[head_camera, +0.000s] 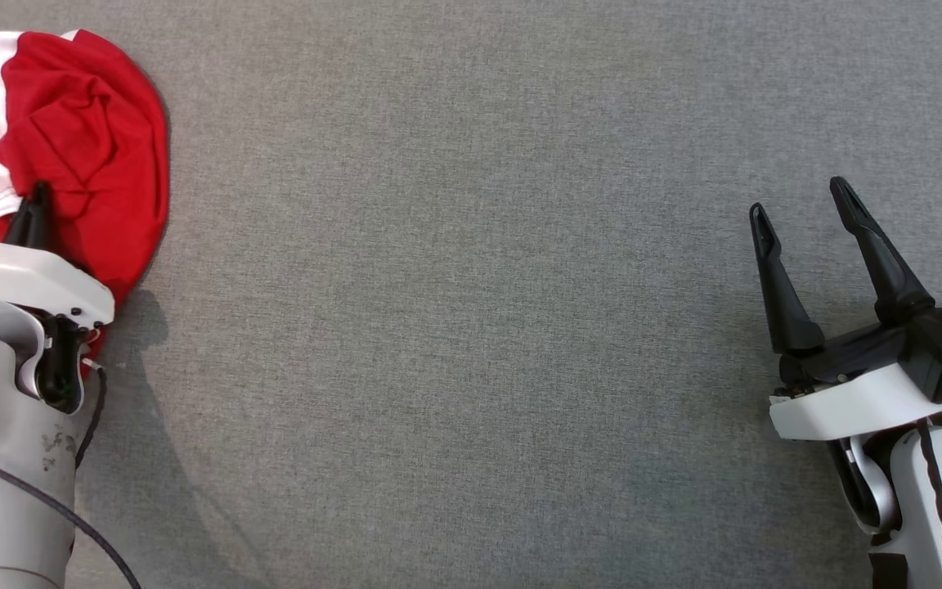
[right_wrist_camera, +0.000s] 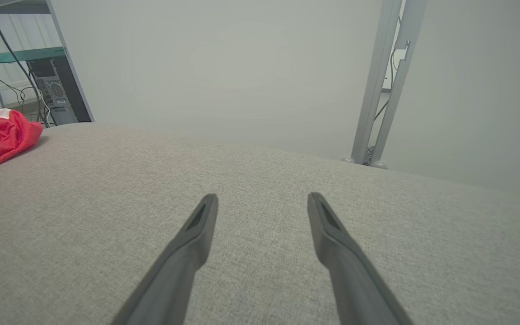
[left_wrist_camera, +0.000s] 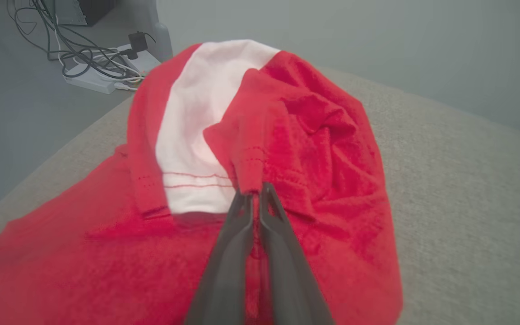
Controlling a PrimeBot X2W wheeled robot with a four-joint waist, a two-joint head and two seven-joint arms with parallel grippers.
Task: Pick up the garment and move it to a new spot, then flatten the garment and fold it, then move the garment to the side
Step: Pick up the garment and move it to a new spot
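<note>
The garment [head_camera: 78, 139] lies bunched at the far left of the table [head_camera: 471, 327]. The left gripper [left_wrist_camera: 255, 193] is clenched on one of its red folds. The right gripper [head_camera: 798, 196], jaws spread, sits well apart to the right.

the grey surface [head_camera: 471, 327] gives open passage between the bunched garment [head_camera: 87, 139] at far left and the right pincer [head_camera: 798, 195].

No text, brand, number or sign can be read. The garment [left_wrist_camera: 314, 135] is plain red and white cloth with stitched seams, with no print or tag in sight. Beyond the garment, the white power strip [left_wrist_camera: 93, 79] and the computer tower [right_wrist_camera: 54, 97] are too small and blurred for any lettering.
</note>
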